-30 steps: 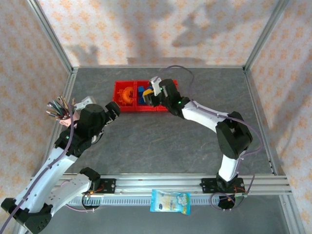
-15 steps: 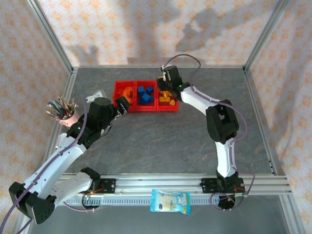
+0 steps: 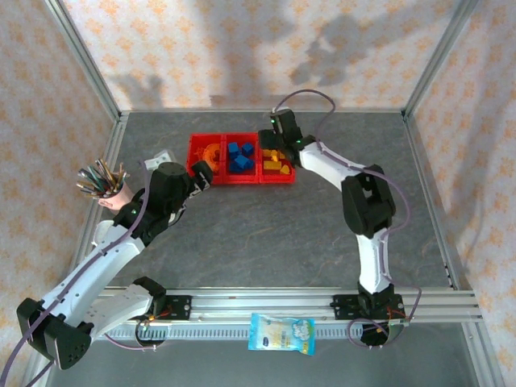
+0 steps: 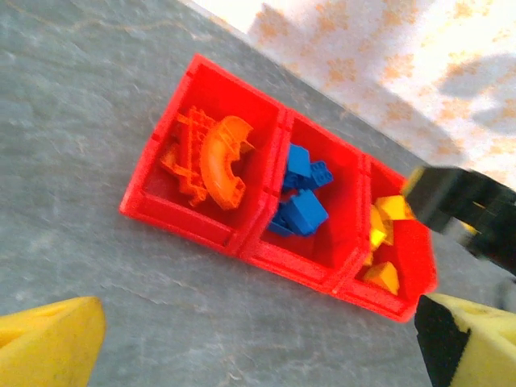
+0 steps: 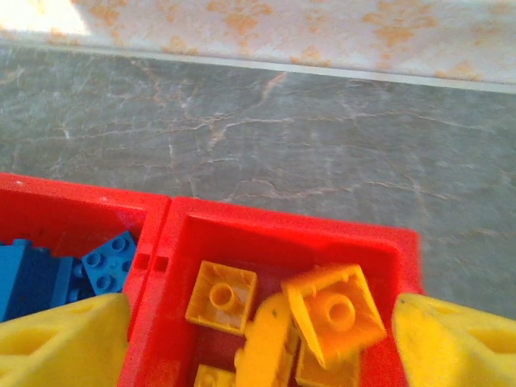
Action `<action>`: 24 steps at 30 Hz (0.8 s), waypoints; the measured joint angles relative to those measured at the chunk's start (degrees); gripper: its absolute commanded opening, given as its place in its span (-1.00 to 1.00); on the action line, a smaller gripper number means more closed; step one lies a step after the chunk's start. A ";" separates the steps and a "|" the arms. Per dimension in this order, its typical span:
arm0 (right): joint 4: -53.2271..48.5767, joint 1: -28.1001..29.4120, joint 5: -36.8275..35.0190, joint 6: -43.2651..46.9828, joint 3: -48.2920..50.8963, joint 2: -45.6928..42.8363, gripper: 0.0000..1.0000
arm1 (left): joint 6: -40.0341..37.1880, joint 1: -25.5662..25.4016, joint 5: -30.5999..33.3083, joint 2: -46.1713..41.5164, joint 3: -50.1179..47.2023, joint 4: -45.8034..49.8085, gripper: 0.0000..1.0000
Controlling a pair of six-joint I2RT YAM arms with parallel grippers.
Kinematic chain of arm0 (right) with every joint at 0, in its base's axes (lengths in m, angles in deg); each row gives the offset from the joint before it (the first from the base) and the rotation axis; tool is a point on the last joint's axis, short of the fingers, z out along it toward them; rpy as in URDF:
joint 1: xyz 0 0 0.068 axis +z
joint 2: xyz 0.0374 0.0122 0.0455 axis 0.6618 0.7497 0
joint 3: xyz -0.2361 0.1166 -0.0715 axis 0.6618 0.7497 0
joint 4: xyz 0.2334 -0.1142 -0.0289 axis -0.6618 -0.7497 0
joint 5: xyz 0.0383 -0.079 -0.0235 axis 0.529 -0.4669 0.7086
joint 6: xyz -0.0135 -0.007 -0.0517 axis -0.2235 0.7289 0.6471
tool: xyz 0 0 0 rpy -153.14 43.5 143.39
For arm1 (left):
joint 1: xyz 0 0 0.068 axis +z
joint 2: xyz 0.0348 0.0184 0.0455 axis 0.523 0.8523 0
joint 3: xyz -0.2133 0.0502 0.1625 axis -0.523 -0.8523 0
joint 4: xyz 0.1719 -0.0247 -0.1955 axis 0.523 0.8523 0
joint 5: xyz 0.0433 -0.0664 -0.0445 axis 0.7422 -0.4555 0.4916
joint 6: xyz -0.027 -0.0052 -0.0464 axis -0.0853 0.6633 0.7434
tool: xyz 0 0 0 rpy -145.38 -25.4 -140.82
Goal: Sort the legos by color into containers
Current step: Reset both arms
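Top view first: the red containers sit in a row toward the far side of the worktop, long axis running left to right. The right tool hangs over the right-hand bin. The left tool is parked just beside the near-left corner of the row, next to the orange bin. I can't spot any legos loose on the worktop.

Left wrist cam: the left tool's fingers are spread as wide as they go, with nothing between them but bare worktop. The row runs diagonally ahead of it, with orange legos in the closest bin, blue legos in the middle and yellow legos in the far one. The dark body of the right tool sits right by that last bin.

Right wrist cam: the right tool is open wide and gripping nothing. The yellow bricks lie loose in the bin directly under it, and the blue ones are one compartment to the left.

So the thing that matters, I reckon, is that the yellow bin is straight below the right tool, not off to a side. Any next move looks like a plain lift up and out. By the look of it the sorting is about done.
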 measured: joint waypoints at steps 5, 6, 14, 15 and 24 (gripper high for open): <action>4.35 -2.36 -7.52 -3.89 16.72 -18.18 1.00 | -7.98 1.53 10.19 0.39 -6.36 -10.36 0.99; 5.73 -3.76 -9.35 -4.92 20.63 -22.12 1.00 | -9.79 2.19 11.89 0.59 -8.63 -13.09 0.99; 24.46 -21.75 -19.67 -9.25 51.76 -35.67 1.00 | -25.29 12.94 16.85 4.66 -25.29 -36.98 0.99; 28.06 -22.62 -19.47 -8.81 56.11 -35.04 1.00 | -26.86 14.19 17.05 4.90 -27.32 -41.05 0.99; 57.70 -23.45 -9.38 1.09 74.05 -31.15 1.00 | -36.04 21.05 9.44 18.82 -43.43 -79.84 0.99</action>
